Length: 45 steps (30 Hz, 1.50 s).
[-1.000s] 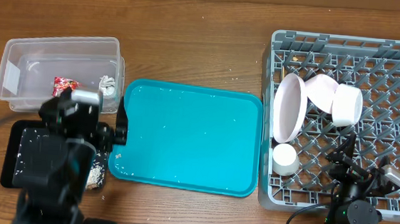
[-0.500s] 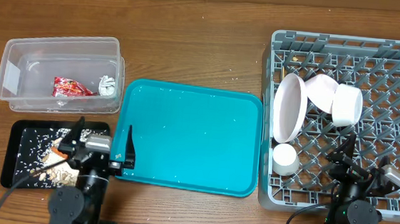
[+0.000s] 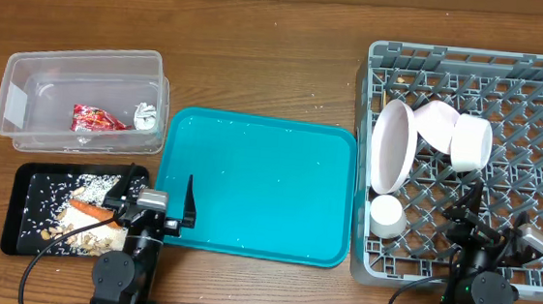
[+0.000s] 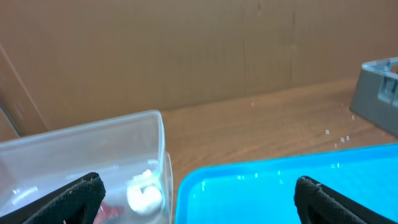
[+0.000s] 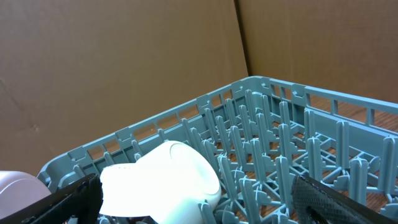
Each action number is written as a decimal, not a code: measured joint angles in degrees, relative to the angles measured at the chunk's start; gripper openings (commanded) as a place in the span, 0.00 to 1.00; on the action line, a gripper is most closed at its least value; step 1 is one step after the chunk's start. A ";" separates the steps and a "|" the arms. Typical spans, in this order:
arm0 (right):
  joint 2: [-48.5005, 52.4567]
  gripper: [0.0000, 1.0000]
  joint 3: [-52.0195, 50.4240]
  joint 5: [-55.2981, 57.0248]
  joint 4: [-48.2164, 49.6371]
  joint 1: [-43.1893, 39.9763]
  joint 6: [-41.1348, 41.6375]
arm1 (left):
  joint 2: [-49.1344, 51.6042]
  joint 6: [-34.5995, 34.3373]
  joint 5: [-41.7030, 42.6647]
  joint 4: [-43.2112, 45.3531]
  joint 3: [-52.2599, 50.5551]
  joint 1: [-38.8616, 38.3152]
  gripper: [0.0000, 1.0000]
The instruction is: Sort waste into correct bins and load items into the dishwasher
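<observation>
Tray: a teal tray point(image 3: 254, 185), rectangular with rounded corners and a low raised rim, lying flat near the middle of the table, its long sides running left to right.
Tray surface: small pale specks are scattered across it.
Table: a brown wooden table point(image 3: 259, 64) with visible grain, with a few pale specks beyond the tray's far edge.
Backdrop: a plain brown cardboard wall point(image 4: 186, 50) stands upright behind the table's far edge; the right wrist view shows a vertical seam in it.
</observation>
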 measured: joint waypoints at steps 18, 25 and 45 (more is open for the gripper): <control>0.00 1.00 0.00 0.02 0.00 0.00 0.00 | -0.02 0.00 0.00 -3.82 -0.11 -0.09 1.00; 0.00 1.00 0.00 0.00 -0.02 0.00 -0.02 | -0.02 0.00 0.00 -3.82 -0.11 -0.09 1.00; 0.00 1.00 0.00 -0.02 0.00 0.00 0.00 | -0.02 0.00 0.00 -3.82 -0.09 -0.09 1.00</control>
